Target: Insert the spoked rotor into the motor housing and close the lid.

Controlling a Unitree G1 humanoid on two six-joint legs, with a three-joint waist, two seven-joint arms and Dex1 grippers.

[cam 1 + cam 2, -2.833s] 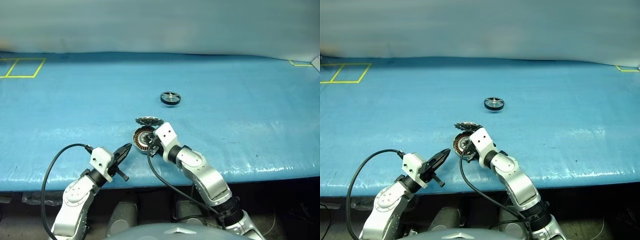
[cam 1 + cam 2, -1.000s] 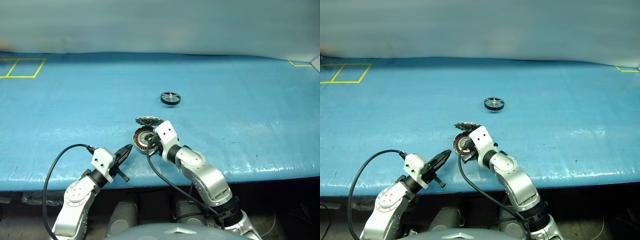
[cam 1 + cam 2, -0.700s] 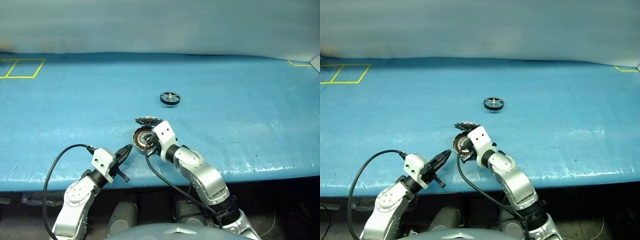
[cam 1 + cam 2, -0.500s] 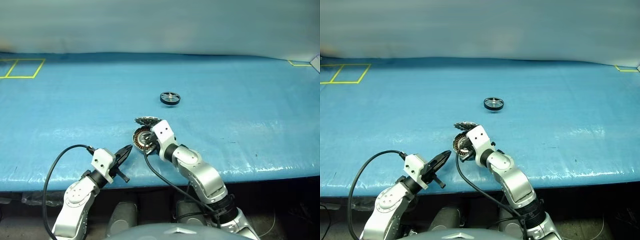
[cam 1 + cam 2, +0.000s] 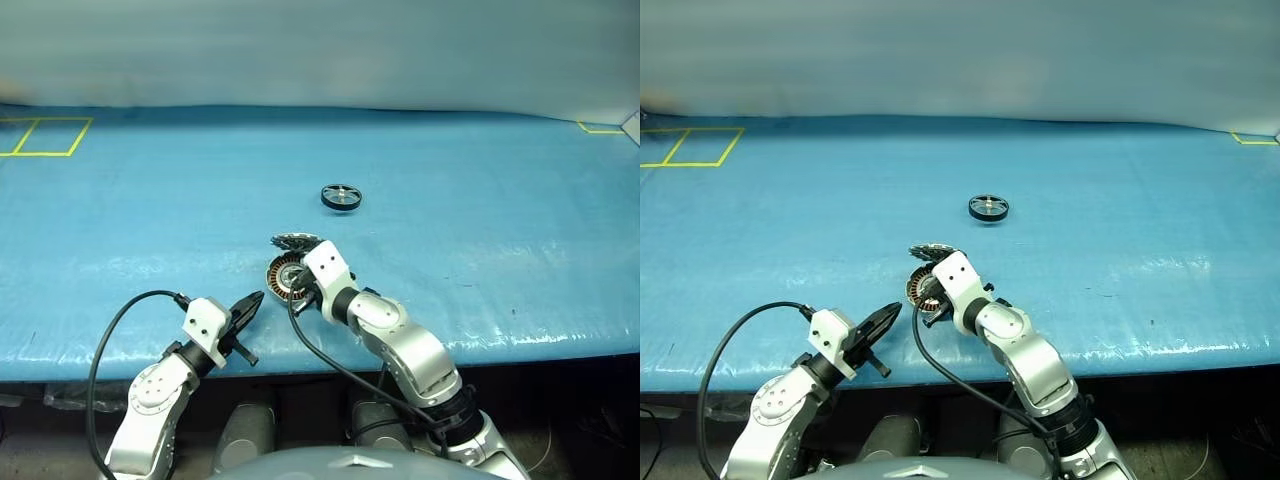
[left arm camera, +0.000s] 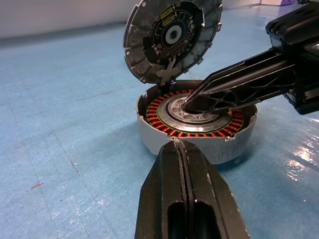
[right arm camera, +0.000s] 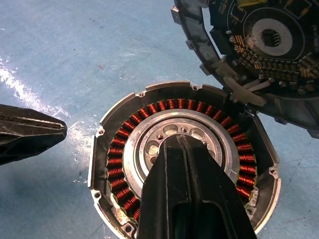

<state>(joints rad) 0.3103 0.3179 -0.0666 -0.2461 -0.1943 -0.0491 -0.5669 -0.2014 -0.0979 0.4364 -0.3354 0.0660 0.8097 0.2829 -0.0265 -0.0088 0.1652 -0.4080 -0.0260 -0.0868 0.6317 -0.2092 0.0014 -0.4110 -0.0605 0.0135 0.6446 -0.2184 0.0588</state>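
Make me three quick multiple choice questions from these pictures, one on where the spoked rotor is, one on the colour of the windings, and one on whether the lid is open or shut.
1. Where is the spoked rotor?
A. inside the motor housing
B. alone on the blue table, beyond the housing
C. between the left fingers

2. What colour are the windings in the motor housing?
A. copper-red
B. green
C. white

3. How does the lid stand?
A. shut flat on the housing
B. lying loose on the table
C. swung up open at the housing's edge

Answers: 1 B, it lies by itself on the table. 2 A, the ring of coils is copper-red. 3 C, it stands raised, underside showing.
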